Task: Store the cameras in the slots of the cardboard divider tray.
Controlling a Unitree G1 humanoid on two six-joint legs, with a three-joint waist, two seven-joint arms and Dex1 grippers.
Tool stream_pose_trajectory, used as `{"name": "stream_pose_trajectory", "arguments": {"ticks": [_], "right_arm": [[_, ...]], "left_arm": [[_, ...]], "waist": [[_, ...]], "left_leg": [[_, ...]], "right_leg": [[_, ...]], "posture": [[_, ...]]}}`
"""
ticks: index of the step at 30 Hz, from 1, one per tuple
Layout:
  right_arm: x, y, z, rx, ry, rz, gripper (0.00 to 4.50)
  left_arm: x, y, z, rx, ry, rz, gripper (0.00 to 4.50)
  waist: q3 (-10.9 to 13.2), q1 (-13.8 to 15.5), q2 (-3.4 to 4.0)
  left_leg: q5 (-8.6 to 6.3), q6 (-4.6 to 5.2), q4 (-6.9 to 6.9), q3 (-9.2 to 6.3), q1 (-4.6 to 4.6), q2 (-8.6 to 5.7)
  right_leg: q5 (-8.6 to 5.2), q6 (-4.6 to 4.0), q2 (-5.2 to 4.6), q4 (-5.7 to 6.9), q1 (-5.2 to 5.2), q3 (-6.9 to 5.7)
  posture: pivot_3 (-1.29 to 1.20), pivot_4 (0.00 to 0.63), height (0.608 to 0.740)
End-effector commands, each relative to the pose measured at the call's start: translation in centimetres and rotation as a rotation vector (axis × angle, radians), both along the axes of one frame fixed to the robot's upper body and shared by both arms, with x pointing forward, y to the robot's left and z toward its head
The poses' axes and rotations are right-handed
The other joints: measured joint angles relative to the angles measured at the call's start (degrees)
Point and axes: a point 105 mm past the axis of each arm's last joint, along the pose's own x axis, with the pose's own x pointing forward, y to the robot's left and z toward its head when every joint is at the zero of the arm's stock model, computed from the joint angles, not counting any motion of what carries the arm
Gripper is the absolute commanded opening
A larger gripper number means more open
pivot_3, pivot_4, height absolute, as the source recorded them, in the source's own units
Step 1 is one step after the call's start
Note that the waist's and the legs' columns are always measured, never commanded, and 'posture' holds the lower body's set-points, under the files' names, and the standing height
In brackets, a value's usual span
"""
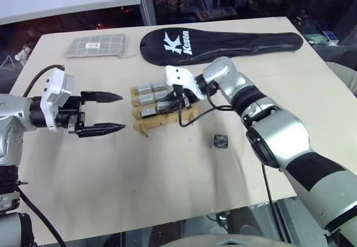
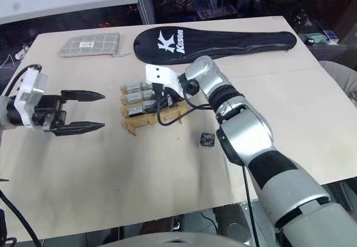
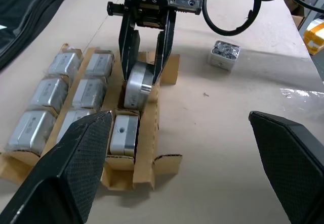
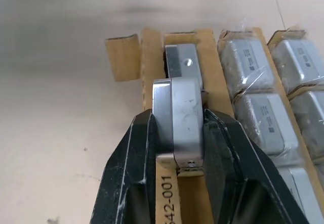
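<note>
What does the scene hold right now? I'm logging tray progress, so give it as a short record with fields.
tray: cardboard divider tray mid-table, two rows of three slots filled with wrapped cameras
third row: one bare camera seated at the end slot
right gripper: shut on a camera, held over the third row's middle slot
left gripper: open, beside the tray, holding nothing
small clear box: on the table, apart from the tray
far edge: black racket cover, grey checked pouch
</note>
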Motion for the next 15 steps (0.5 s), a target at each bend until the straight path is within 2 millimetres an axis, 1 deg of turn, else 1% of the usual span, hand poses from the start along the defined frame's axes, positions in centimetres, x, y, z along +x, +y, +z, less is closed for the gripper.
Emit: {"name": "stream_pose_trajectory", "arguments": {"ticks": [1,5,15], "right_arm": [[-0.1,1.2,1.8,0.027,-0.057,0.015,0.73],[0.1,1.3,1.5,0.003,-0.103,0.008,0.73],[0.3,0.6,0.6,-0.042,-0.07,-0.01,0.73]], "left_arm": [[-0.5,0.0,1.4,0.006,-0.057,0.006,4.5],[-0.7,0.0,1.4,0.005,-0.059,0.014,4.5],[-1.0,-0.3,1.4,0.004,-0.055,0.022,4.5]], "waist": [[0.0,0.0,0.0],[0.0,-0.1,0.0],[0.0,0.0,0.01]], "left_leg": [[0.0,0.0,0.0,0.0,0.0,0.0],[0.0,0.0,-0.01,-0.02,0.01,0.0],[0.0,0.0,-0.01,-0.01,0.0,0.0]], "right_leg": [[0.0,0.0,0.0,0.0,0.0,0.0],[0.0,0.0,0.0,0.0,0.0,-0.01],[0.0,0.0,0.0,-0.01,0.0,-0.01]], "posture": [[0.0,0.15,0.74],[0.0,0.15,0.74],[0.0,0.15,0.74]]}}
